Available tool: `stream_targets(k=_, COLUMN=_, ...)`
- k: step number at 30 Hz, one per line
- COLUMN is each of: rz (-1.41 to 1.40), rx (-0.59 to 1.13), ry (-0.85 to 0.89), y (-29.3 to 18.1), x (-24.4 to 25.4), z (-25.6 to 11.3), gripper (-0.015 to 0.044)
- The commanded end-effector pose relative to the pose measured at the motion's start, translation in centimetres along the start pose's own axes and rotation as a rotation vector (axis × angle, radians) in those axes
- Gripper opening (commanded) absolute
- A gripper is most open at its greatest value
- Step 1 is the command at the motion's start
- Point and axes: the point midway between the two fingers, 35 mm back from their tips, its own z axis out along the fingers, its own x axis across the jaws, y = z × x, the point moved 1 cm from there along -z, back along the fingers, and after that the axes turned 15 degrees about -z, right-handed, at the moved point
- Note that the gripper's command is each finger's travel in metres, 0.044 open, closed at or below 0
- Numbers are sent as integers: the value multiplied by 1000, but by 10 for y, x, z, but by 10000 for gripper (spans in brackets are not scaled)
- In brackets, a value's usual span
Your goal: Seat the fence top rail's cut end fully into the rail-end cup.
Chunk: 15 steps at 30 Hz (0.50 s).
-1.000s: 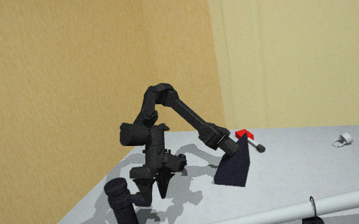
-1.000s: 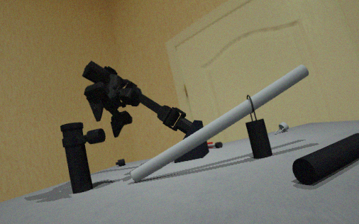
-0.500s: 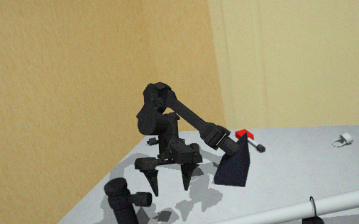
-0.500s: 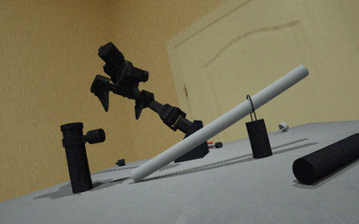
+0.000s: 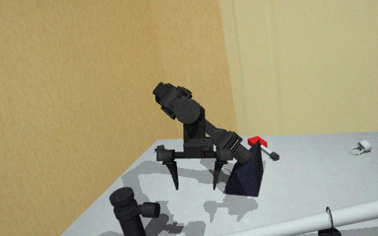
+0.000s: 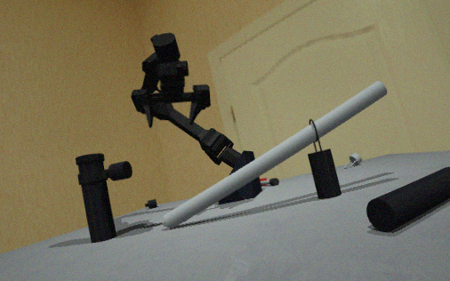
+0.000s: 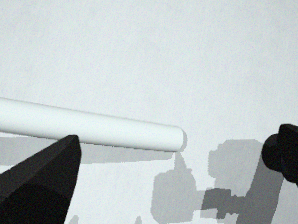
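The white top rail [image 5: 301,223] [image 6: 243,174] [image 7: 100,125] slants through the wire loop [image 6: 311,122] above the short black post [image 6: 325,173]. Its lower end is at or just above the table, right of the big post and outside the cup. The big black post [image 5: 134,227] [image 6: 98,209] stands upright at left. Its band [image 6: 92,179] is up near the cap [image 5: 122,196] [image 6: 90,160], and the rail-end cup [image 5: 150,210] [image 6: 119,171] sticks out toward the right. My gripper [image 5: 196,189] [image 6: 171,124] [image 7: 182,139] is wide open and empty, pointing down, above the rail's lower end.
A thick black cylinder [image 6: 416,200] lies at the right. A red block [image 5: 257,142] and a dark-tipped rod [image 5: 275,155] lie behind my arm's base [image 5: 245,175]. A small white cap with a ring [image 5: 364,146] [image 6: 355,158] lies farther back. A small black part [image 6: 151,204] lies behind the post.
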Motion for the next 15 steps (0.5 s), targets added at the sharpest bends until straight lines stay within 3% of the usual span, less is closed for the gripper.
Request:
stream_targets(k=1, rz=464, rx=-10, ry=-89, y=15, x=20, z=-28, gripper=440)
stream_targets(k=15, rz=478, rx=-6, ry=-86, y=15, x=21, z=-27, gripper=440)
